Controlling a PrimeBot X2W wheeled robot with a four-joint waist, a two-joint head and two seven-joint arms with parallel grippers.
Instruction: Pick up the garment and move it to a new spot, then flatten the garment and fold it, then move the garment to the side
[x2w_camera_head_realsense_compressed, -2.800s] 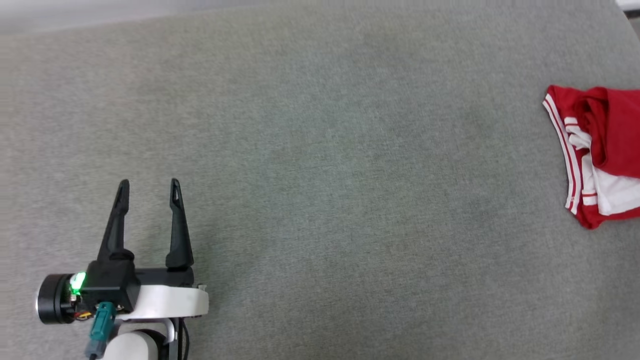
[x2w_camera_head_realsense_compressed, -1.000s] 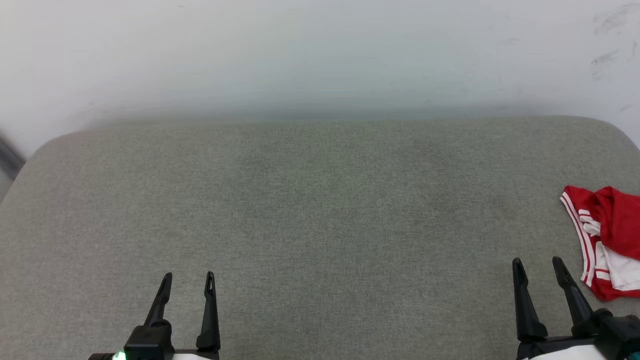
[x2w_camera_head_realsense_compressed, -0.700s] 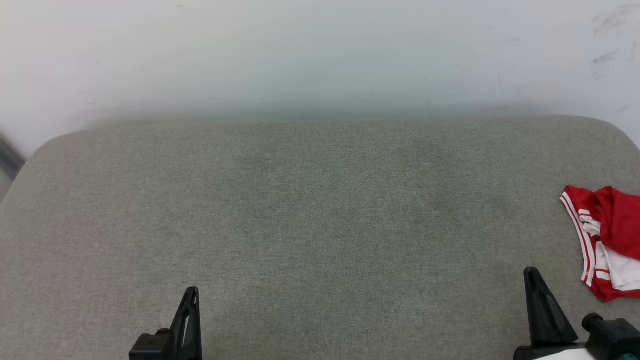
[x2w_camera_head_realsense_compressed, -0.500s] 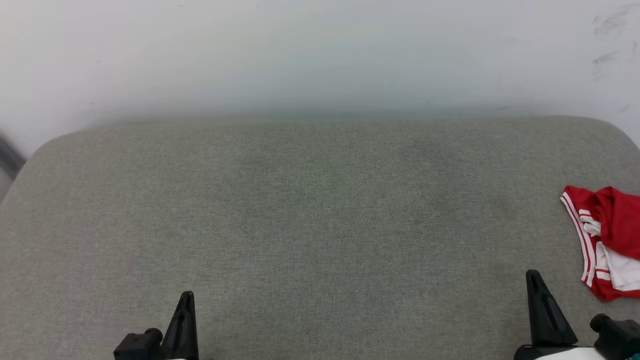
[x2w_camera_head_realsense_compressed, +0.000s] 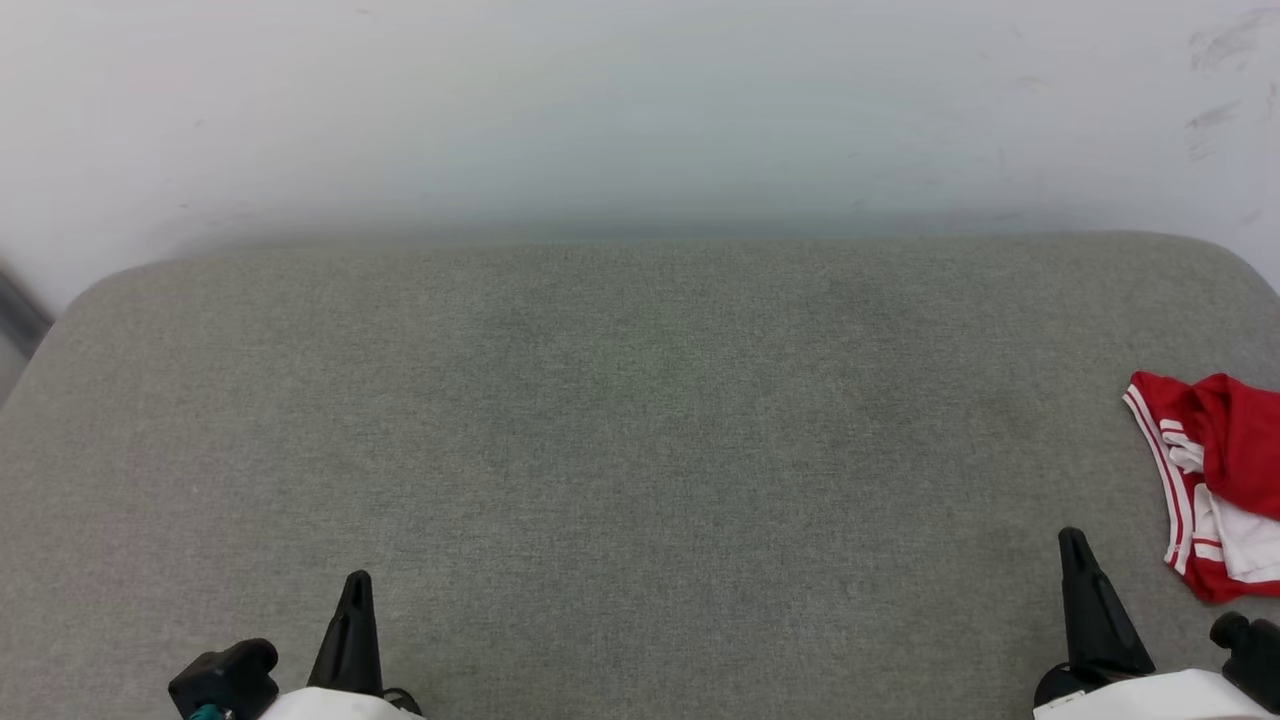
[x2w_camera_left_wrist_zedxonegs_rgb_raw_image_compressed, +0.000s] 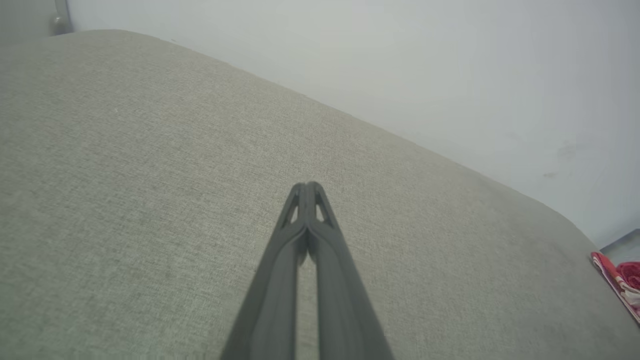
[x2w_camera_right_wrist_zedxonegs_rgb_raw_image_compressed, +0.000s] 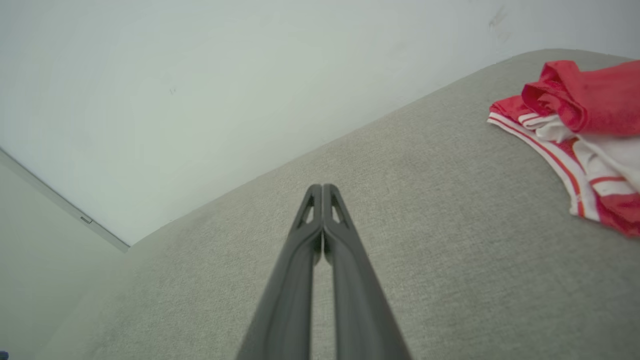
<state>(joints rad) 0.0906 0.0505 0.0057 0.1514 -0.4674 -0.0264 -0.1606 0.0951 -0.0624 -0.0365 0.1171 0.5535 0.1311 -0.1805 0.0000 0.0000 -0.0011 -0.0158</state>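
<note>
The garment is a red and white bundle with striped trim, lying crumpled at the right edge of the grey cushioned surface; it also appears in the right wrist view as the garment and as a sliver of the garment in the left wrist view. My left gripper sits at the bottom left, shut and empty, fingertips pressed together as the left gripper. My right gripper sits at the bottom right, a short way left of the garment, shut on nothing, seen closed as the right gripper.
A pale wall rises behind the surface's rounded far edge. A strip of floor shows at the far left. Broad bare fabric stretches between the two grippers.
Both grippers have closed from open and drawn back toward the bottom edge. Before that the camera tilted up, bringing the wall into view. The garment has not moved.
</note>
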